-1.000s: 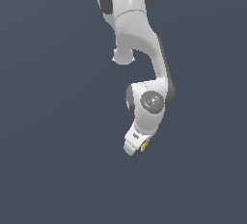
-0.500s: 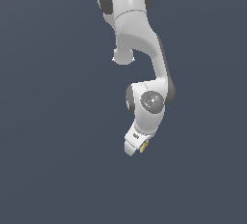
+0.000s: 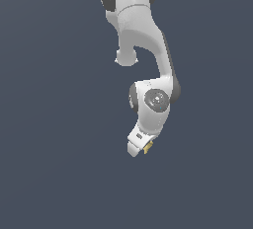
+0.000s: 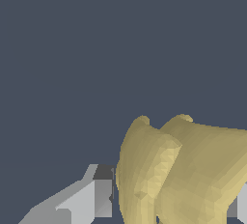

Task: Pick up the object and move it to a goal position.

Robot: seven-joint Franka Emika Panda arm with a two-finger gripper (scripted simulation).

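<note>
— Since a second ago little visibly shifts: arm and yellow bunch (image 4: pixel 178 170) sit slightly higher than before.

— Where is it?

— Between the fingers (image 4: pixel 91 199) of the gripper (image 3: pixel 140 148), which looks clamped on it, lobes pointing out past the tips; no goal marker shows beyond.

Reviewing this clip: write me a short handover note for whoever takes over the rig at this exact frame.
Gripper: jaws closed on the yellow banana-like object; the wrist view shows it filling the space between the two fingers.
Object: at the arm's tip in the exterior view, only a small yellow part showing beside the gripper.
Done: the object appears grasped.
Left: carry it to the goal position; no goal marker is visible in either view, so confirm the target before moving.
</note>
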